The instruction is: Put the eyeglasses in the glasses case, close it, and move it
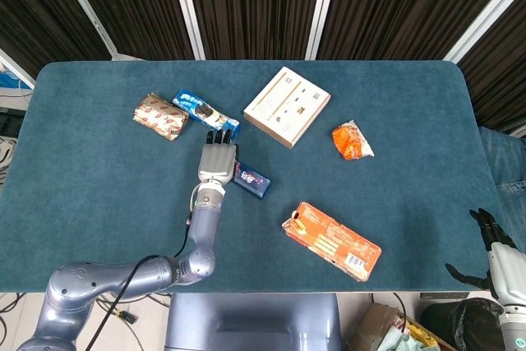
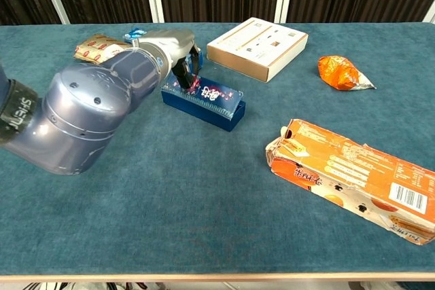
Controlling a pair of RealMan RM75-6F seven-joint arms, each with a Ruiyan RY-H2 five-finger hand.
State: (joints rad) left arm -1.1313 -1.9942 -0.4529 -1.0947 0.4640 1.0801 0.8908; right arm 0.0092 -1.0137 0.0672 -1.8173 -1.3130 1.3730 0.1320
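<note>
Resting over the near-left end of the dark blue case (image 1: pixel 249 179), the left hand (image 1: pixel 218 162) in the head view lies flat, its fingers (image 1: pixel 219 137) side by side and pointing away from the robot. The case runs out to the right of the fingers and is still slightly open; no eyeglasses show anywhere. Just beyond the fingertips lies a blue snack packet (image 1: pixel 205 113), and left of that a brown wrapped bar (image 1: pixel 160 115). The right hand (image 1: pixel 491 240) hangs off the table's edge, well apart, fingers spread and holding nothing.

In the chest view the left hand (image 2: pixel 183 62) comes down on the case (image 2: pixel 204 100) at its left end, but the bulky forearm hides much of it, so whether it grips or only presses cannot be told.

Judging from this, the step in hand is closing the case. The next move calls for steady contact, so the lid closes without the case twisting.
</note>
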